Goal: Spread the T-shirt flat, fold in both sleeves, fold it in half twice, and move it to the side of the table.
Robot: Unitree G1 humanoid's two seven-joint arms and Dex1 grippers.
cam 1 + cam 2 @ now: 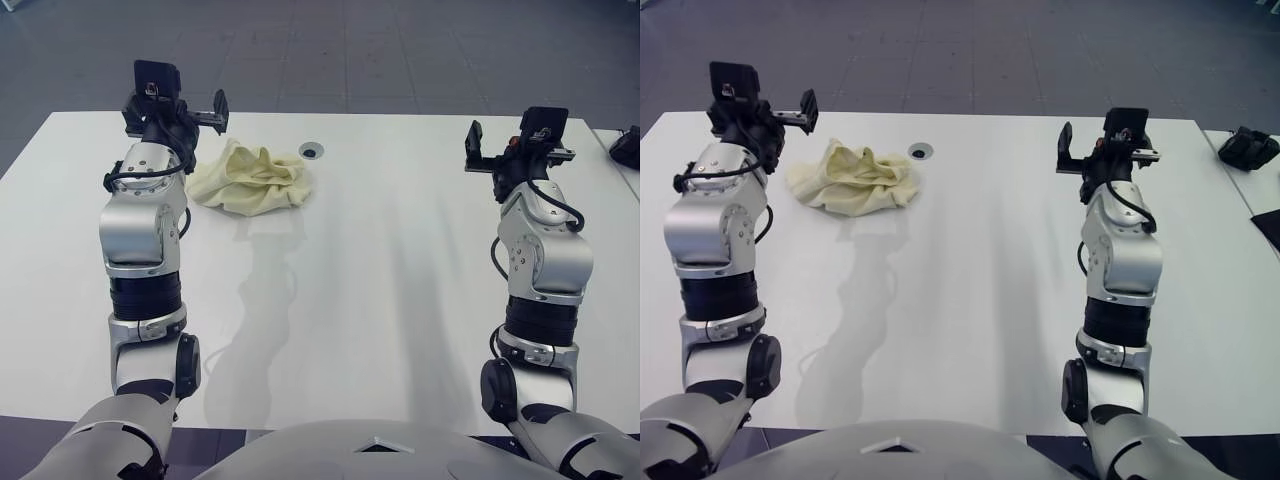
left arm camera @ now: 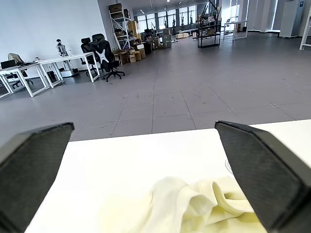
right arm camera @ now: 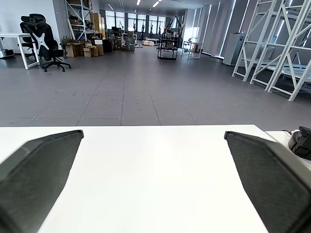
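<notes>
Clearly bunched rather than spread, the pale yellow T-shirt [image 1: 250, 180] is lying in a crumpled heap on the far left part of the white desk [image 1: 380, 300]. In the left eye view, its longer side is running across the desk from left to right, near a small round port [image 1: 311, 150]. The left gripper [image 1: 178, 112] is hanging just beside the heap's left end, fingers parted wide and holding nothing. The right gripper [image 1: 518, 150] is hanging well apart from it over bare desk, fingers likewise spread and empty.

The right eye view is giving the same layout, with a dark object [image 1: 1247, 148] sitting beyond the desk's right edge.

From the left wrist, the cloth is bulging up below and between the two open fingers [image 2: 34, 170], lying closer to one of them.

From the right wrist, the open fingers [image 3: 34, 170] are framing bare desk.

Spreading is not yet begun. The left arm is plainly the nearer one and is looking best placed for the first hold, while the right would be needing to cross the desk to reach the heap's other end.
</notes>
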